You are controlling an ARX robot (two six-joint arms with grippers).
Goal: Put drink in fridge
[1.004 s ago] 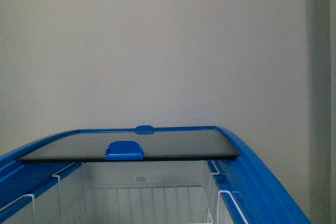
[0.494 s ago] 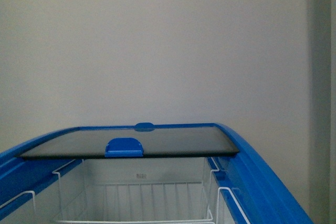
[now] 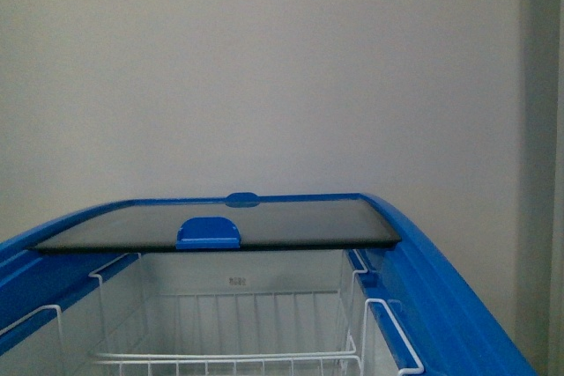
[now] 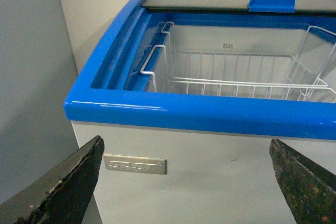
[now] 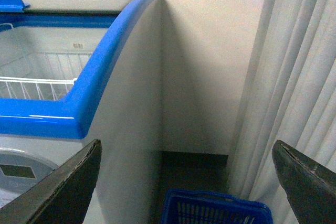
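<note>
Tools first: my left tool (image 4: 184, 182) shows its two dark fingers (image 4: 58, 187) spread wide apart with nothing between them, hanging in front of the fridge's (image 4: 210, 177) white front wall, below the blue rim (image 4: 199, 116). A small metal nameplate (image 4: 135, 164) sits on that wall just beside the left tool's near finger. My right tool (image 5: 186, 182) is spread just as wide and also carries nothing; it hangs off the fridge's right end, where the white side wall meets the room's wall.

From the left wrist view I see over the blue rim into the fridge: white wire baskets (image 4: 247, 77) hang inside, hooked on the inner edge, and they look bare as far as I can see. At the far end of the fridge a dark sliding glass lid (image 3: 220, 231) with a blue handle (image 3: 208, 233) covers the back part, while the near part is uncovered. The front view shows the same lid, the baskets beneath it and a plain pale wall behind the fridge; neither arm shows there.

Beyond the fridge's right end, on the floor, I see the top of a blue plastic crate (image 5: 215, 209), and beside it a pale pleated curtain (image 5: 294, 77) hangs down. To the fridge's left stands a flat grey panel (image 4: 31, 77).

I cannot find the drink in any of my views.
</note>
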